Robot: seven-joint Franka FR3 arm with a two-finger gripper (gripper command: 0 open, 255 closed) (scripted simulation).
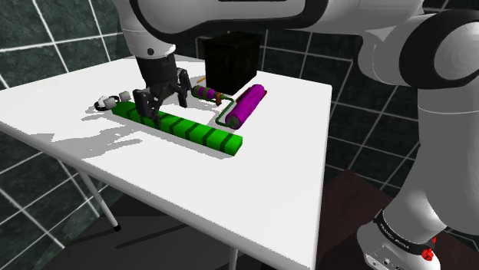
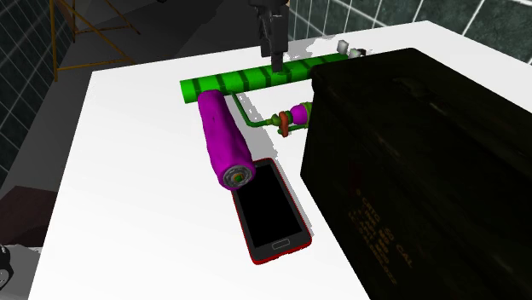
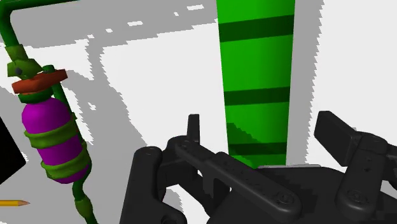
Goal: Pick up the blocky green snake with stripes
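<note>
Over the white table, the gripper hangs low on the striped green snake, fingers apart and straddling its body, whose long axis runs straight out between them, seemingly untouched by either pad.

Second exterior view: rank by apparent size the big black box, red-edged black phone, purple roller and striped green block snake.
1. Big black box, nearest the camera.
2. Red-edged black phone and purple roller, about alike.
3. Striped green snake: longest but thinnest, farthest; unsure.
</note>
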